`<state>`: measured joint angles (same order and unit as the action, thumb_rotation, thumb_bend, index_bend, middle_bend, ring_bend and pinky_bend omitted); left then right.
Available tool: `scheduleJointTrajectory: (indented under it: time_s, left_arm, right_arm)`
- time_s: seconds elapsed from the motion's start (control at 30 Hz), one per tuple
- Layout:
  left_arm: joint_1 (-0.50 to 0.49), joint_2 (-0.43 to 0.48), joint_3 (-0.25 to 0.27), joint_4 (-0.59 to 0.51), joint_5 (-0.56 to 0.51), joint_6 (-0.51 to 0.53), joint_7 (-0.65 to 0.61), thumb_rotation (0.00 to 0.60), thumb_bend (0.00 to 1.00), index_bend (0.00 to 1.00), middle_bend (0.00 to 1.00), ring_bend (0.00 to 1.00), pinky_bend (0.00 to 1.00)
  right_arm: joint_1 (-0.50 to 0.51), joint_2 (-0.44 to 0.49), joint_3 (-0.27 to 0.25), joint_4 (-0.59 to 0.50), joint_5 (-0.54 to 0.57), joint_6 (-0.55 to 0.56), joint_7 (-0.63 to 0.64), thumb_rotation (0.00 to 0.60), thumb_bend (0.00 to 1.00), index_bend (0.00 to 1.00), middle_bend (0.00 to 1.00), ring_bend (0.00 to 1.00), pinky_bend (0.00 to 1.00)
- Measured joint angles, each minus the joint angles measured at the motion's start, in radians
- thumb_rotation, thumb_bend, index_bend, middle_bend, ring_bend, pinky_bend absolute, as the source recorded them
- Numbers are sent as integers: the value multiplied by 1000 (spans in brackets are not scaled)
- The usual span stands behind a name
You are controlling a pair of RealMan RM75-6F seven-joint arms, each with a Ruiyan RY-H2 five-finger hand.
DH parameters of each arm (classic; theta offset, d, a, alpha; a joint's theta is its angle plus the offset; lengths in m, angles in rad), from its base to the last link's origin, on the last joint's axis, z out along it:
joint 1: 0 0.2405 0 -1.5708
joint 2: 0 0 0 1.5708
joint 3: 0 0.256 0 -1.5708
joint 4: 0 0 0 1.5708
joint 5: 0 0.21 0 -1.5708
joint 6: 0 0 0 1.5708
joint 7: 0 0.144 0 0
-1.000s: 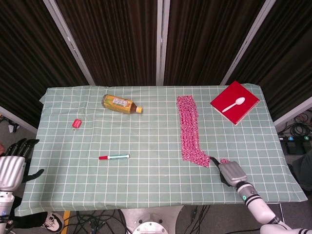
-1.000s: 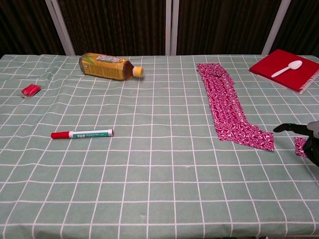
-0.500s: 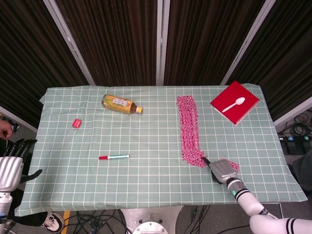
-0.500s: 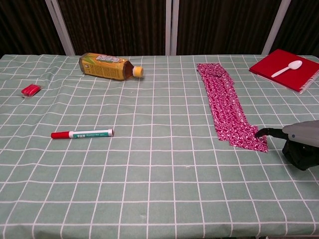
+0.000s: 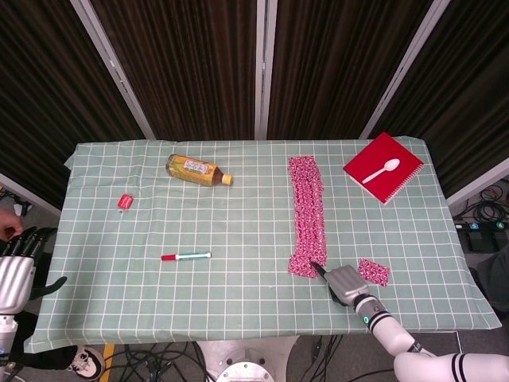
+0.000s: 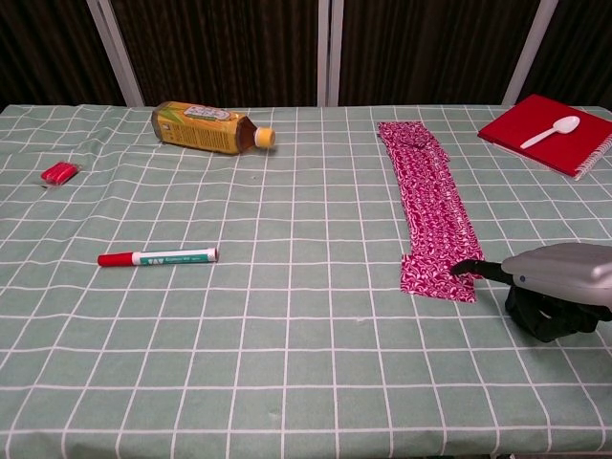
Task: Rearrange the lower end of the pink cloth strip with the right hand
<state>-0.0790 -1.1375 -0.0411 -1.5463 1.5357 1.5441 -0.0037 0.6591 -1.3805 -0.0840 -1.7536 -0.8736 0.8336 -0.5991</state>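
This looks like a robotics lab or test room set up for recording. A table (image 5: 238, 310) covered with a green checked cloth fills the middle of the head view, and dark curtains (image 5: 191, 64) split by pale metal posts (image 5: 260, 68) close off the whole upper part of the frame. In the lower middle, loose cables (image 5: 159, 362) trail on the floor under the table edge, and at the right edge a power strip (image 5: 477, 231) and more wiring lie on grey flooring.
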Motion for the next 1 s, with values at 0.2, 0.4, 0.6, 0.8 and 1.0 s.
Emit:
scheduleJointTrajectory:
  time_s: [0.2, 0.4, 0.6, 0.8, 1.0]
  left_arm:
    - [7, 5, -1, 4, -3, 8, -13, 600, 95, 147, 156, 102, 193]
    - [11, 11, -3, 7, -2, 16, -22, 600, 95, 147, 156, 102, 193]
    - [14, 15, -6, 7, -3, 21, -27, 600, 95, 147, 157, 102, 193]
    - [17, 20, -8, 10, -8, 24, -35, 600, 95, 147, 156, 102, 193]
    - [20, 25, -11, 6, -6, 31, -37, 600, 95, 147, 157, 102, 193]
  right_arm:
    - [33, -35, -6, -14, 34, 9, -48, 600, 1000, 12, 920, 821, 742]
    - [72, -69, -8, -39, 66, 30, -102, 600, 1000, 12, 920, 821, 743]
    - [112, -104, -5, -57, 100, 48, -150, 600, 1000, 12, 920, 821, 742]
    - [152, -141, -2, -70, 138, 64, -190, 600, 1000, 13, 920, 821, 742]
    - [173, -153, 1, -94, 143, 98, -209, 600, 1000, 13, 920, 821, 742]
